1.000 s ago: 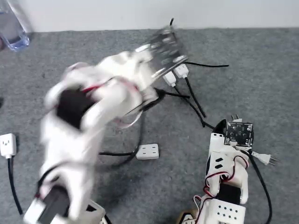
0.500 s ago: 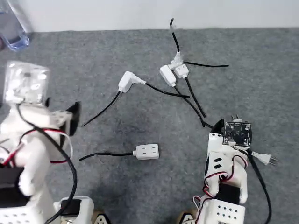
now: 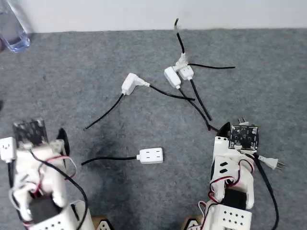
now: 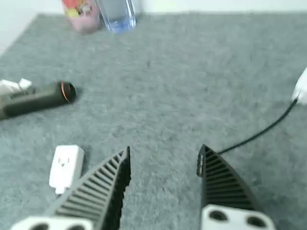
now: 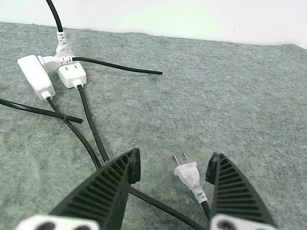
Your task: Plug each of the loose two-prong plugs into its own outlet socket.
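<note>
A loose two-prong plug [image 5: 188,173] lies flat on the grey carpet, prongs pointing away, between the open fingers of my right gripper [image 5: 173,158], which does not touch it. A second loose plug [image 3: 274,164] lies right of the right arm. A white three-slot outlet socket [image 3: 151,155] on a black cord sits mid-table. Another white outlet socket [image 4: 66,165] lies just beside my open left gripper [image 4: 163,160], at the table's left edge [image 3: 7,148]. An angled white plug [image 3: 129,84] lies farther out. My left gripper holds nothing.
A cluster of white plugs and sockets [image 5: 72,72] with crossing black cords [image 3: 194,98] lies ahead of the right arm. A black cylinder [image 4: 36,98] lies on its side at the left; a clear bottle [image 4: 117,12] and a pink container [image 4: 79,12] stand at the far left.
The left arm has swung back from the far cluster of cords to the near left corner, and the angled white plug now lies on the carpet. The right arm has not moved.
</note>
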Robot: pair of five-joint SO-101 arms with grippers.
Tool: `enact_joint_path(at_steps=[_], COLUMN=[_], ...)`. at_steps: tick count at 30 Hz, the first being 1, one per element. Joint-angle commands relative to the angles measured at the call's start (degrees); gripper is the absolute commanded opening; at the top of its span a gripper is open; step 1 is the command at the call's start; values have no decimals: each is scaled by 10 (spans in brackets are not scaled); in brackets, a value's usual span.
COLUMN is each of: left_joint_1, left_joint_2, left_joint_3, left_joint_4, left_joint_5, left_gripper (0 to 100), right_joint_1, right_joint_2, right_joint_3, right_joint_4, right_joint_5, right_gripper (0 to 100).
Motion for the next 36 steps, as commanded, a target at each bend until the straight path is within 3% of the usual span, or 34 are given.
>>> enact_joint_path(at_steps=[1,5,10,19,26,30,36], left_joint_1=[-5,-5,-4,34,40,40,40], left_joint_2=[-91,-157,-149,-146,-149,-149,-149], left_joint_3=[79,133,167,240,240,240,240], left_joint_4=[-7,23,21,-9,6,7,9], left_joint_5=[5,2,-21,-23,-24,-24,-24], left_gripper=[217,217,217,217,217,217,217], right_joint_1=[0,1,42,94,96,100,100], right_joint_2=[-7,-7,-7,-6,10,109,385], right_joint_3=[8,8,-14,-202,-313,-366,-537], right_joint_4=[-7,-7,15,223,296,298,337], right_joint_5=[0,36,44,56,88,108,116], right_gripper=[219,219,219,219,219,219,219])
